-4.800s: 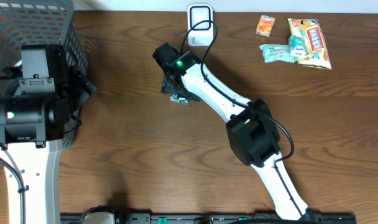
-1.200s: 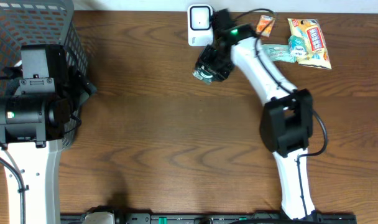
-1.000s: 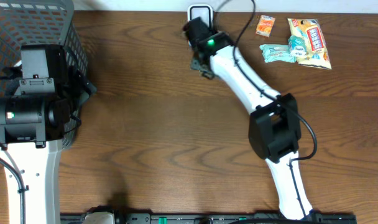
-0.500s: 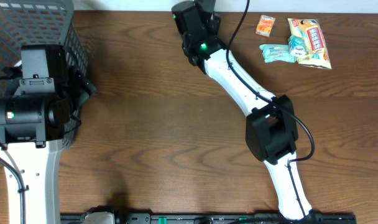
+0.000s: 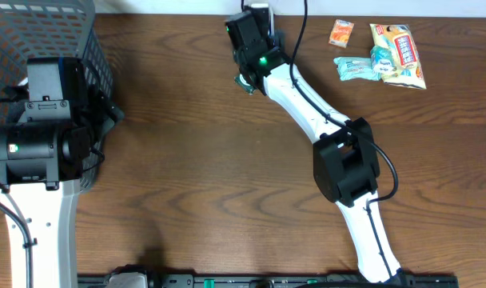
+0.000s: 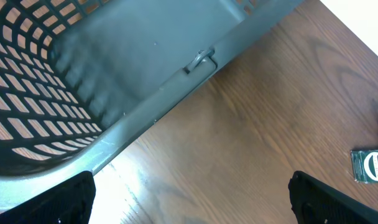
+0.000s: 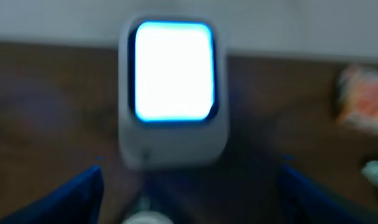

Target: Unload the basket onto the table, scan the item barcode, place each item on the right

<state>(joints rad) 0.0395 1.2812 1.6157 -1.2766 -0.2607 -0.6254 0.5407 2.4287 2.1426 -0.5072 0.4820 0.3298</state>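
Right gripper spread wide, nothing between fingers. Item lies on table just below jaws, near side. Scanner dead ahead of jaws, screen lit. Item's long axis: can't tell. Left gripper gaping, empty, well apart by basket. Right arm nearer.

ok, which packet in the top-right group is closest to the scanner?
The small orange packet; the teal packet and yellow packet lie farther away.

Shop checkout: barcode scanner, mesh basket, snack packets.
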